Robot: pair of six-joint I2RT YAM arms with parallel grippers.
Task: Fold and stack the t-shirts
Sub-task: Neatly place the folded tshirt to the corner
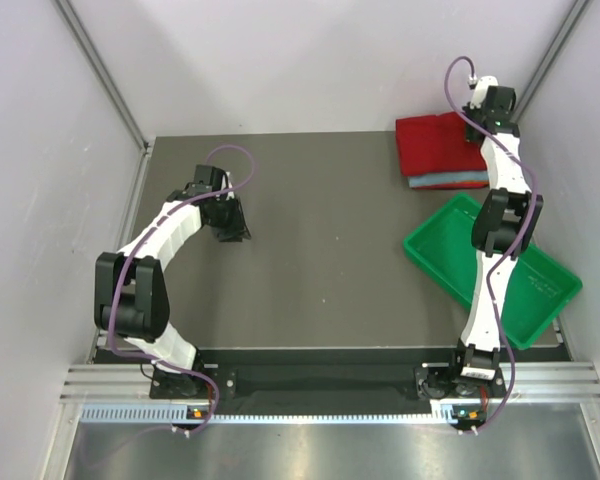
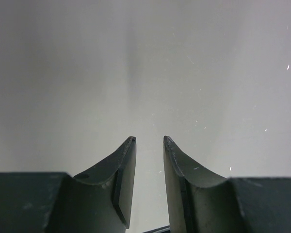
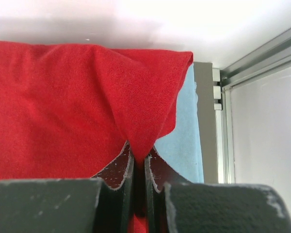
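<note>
Left wrist view: the left pincer (image 2: pixel 149 140) stands slightly parted, gripping nothing, above the dark table (image 1: pixel 330 230) on its left side. On the right, nearer the arm bases, the green tray (image 1: pixel 540 290) lies slantwise under the right arm. Beyond it, at the far right corner, the right pincer (image 3: pixel 138 155) is clenched on a pinched fold of the red t-shirt (image 3: pixel 63 107), which lies atop the light blue t-shirt (image 3: pixel 184 141).
</note>
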